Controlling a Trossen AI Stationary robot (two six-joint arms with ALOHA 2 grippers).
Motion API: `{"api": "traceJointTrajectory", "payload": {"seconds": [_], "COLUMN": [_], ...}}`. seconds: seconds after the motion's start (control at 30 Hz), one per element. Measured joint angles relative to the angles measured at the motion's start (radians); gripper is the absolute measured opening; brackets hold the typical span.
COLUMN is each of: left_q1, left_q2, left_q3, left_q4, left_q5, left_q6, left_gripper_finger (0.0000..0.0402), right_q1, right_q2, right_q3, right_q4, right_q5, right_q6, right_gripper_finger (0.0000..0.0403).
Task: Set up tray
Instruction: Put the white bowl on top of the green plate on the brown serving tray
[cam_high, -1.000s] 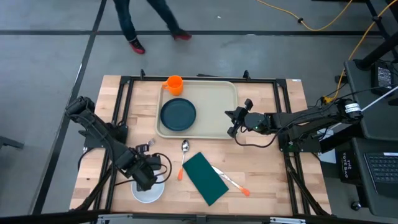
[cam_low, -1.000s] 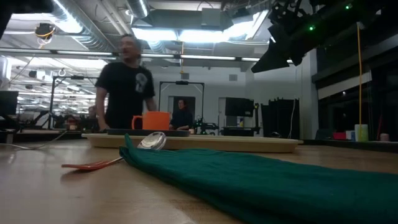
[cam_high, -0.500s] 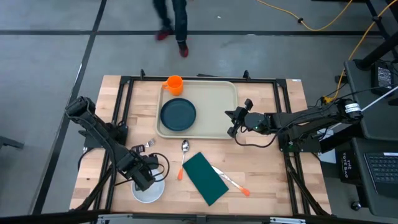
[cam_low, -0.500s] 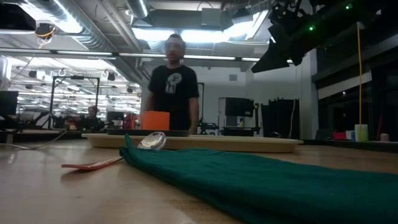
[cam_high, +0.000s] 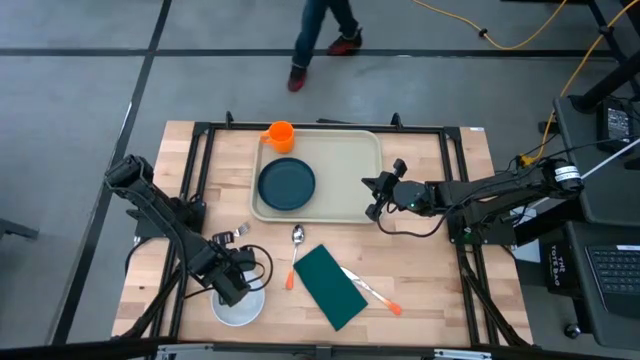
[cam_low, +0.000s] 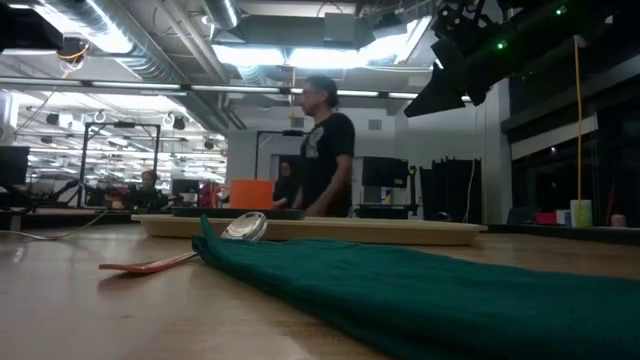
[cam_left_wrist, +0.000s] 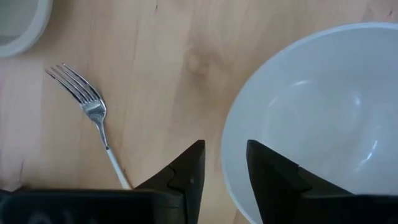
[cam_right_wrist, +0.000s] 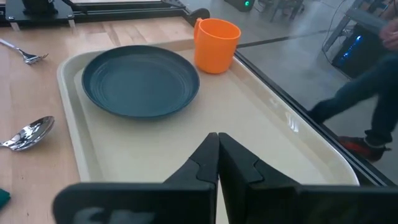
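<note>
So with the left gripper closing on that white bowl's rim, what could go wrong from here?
The left gripper straddles only the white bowl's thin rim, so the bowl may tip or slip when lifted. The fork lies close beside it and could get knocked. The right gripper, shut, hovers over the tray, possibly blocking placement.

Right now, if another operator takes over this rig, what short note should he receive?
Left pincer: its fingers straddle the rim of the white bowl near the table's front left; grip not confirmed.
Right pincer: shut, empty, at the right edge of the tray.
Done: dark plate and orange cup are on the tray.
Left: bowl, fork, spoon, green napkin and the orange-tipped utensil all lie on the table, off the tray.
</note>
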Motion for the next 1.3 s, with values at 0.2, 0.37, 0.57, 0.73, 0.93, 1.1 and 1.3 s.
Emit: {"api": "traceJointTrajectory", "payload": {"seconds": [0.2,0.37,0.57,0.73,0.93,1.1,1.3], "left_q1": [0.0,0.0,0.0,0.0,0.0,0.0,0.0], "left_q2": [0.0,0.0,0.0,0.0,0.0,0.028,0.076], "left_q3": [-0.045,-0.084,-0.086,-0.086,-0.086,-0.086,-0.086], "left_q4": [0.065,0.102,0.105,0.11,0.115,0.118,0.125], "left_q5": [0.001,0.007,0.007,0.007,-0.022,-0.022,0.031], "left_q6": [0.0,0.0,0.0,-0.002,-0.001,-0.001,0.068], "left_gripper_finger": [0.0107,0.0109,0.0105,0.0099,0.0098,0.0098,0.0098], "right_q1": [0.0,0.0,0.0,0.0,0.0,0.0,0.0], "right_q2": [0.0,0.0,0.0,0.0,0.0,0.0,0.0], "right_q3": [0.0,0.0,0.0,0.0,0.0,0.0,0.0], "right_q4": [0.0,0.0,0.0,0.0,0.0,0.0,0.0], "right_q5": [0.0,0.0,0.001,0.001,0.001,0.001,0.0], "right_q6": [0.0,0.0,0.0,0.0,0.0,0.0,0.0], "right_gripper_finger": [0.0012,0.0012,0.0012,0.0012,0.0012,0.0012,0.0012]}}
